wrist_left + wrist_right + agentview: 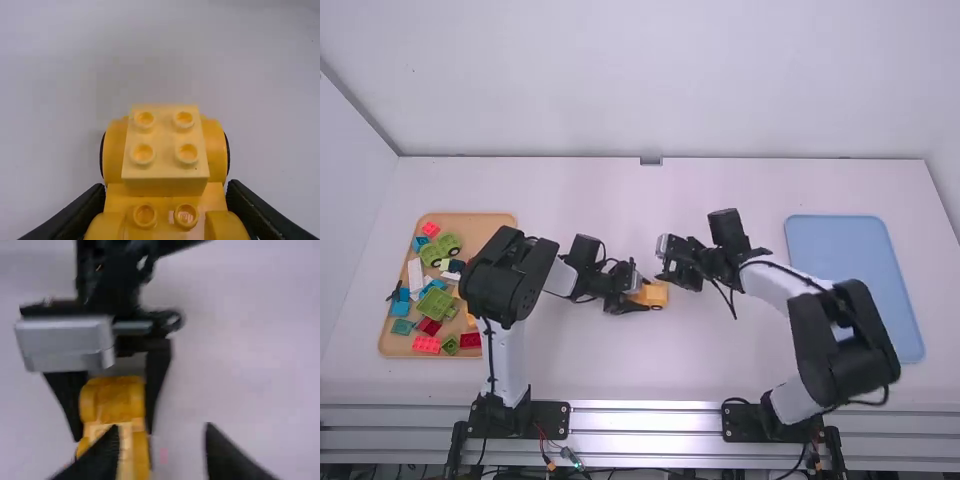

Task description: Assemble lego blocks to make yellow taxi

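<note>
The yellow car [657,293] is near the middle of the table, between the two arms. A pale yellow block [165,132] sits across its body, four studs up, its sides looking square with the car; two studs of the body remain bare beside it. I cannot tell whether the wheels bear on the table or hang just above it.

The left gripper [165,207] is opening around the car's body, one finger along each side, reaching in from the left. The right gripper [164,442] has its fingers apart with nothing between them, close by the car's right and far side.

The step in hand looks like letting go and drawing the right arm back from the car. To do it well, keep the left gripper low and level, let the wheels take the load on the table, and draw the right gripper clear of the four studs. Pushing at one edge could tip the block or roll the car.

Farther left, an orange-brown tray [485,233] holds loose bricks and green vehicle pieces [441,250]; at the right lies a blue tray [850,290]
</note>
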You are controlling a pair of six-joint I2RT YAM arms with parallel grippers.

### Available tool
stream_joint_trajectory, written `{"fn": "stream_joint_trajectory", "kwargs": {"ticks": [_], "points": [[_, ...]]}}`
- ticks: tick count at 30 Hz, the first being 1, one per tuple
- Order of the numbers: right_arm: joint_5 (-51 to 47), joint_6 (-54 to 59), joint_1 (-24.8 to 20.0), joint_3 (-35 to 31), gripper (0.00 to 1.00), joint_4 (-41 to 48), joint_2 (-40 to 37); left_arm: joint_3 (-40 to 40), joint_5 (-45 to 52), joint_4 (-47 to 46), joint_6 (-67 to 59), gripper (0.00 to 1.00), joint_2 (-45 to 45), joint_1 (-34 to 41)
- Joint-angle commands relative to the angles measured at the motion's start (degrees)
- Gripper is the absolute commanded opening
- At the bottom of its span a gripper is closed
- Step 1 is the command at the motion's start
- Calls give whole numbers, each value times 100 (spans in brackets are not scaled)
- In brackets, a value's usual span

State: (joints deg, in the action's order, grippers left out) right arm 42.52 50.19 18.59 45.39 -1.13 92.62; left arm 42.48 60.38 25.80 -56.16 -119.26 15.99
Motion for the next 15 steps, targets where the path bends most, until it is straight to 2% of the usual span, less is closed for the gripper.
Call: {"fn": "stream_joint_trajectory", "kwargs": {"ticks": [1, 3, 5, 6, 11, 15], "points": [[-732, -719, -74, -4, 99, 26, -527, 0, 140, 55, 299, 67, -96, 28], [-1169, -1060, -125, -9, 98, 37, -774, 0, 22, 39, 280, 85, -96, 31], [-1279, -1128, -160, -9, 99, 66, -837, 0, -13, 17, 282, 92, -96, 31], [-1303, -1137, -177, -9, 99, 98, -844, 0, -15, 13, 289, 100, -96, 26], [-1285, -1032, -138, -9, 99, 251, -828, 0, 20, -74, 610, 99, -7, -153], [-1300, -966, -129, -9, 99, 245, -831, 0, 20, -710, 623, 99, 424, -420]]}}
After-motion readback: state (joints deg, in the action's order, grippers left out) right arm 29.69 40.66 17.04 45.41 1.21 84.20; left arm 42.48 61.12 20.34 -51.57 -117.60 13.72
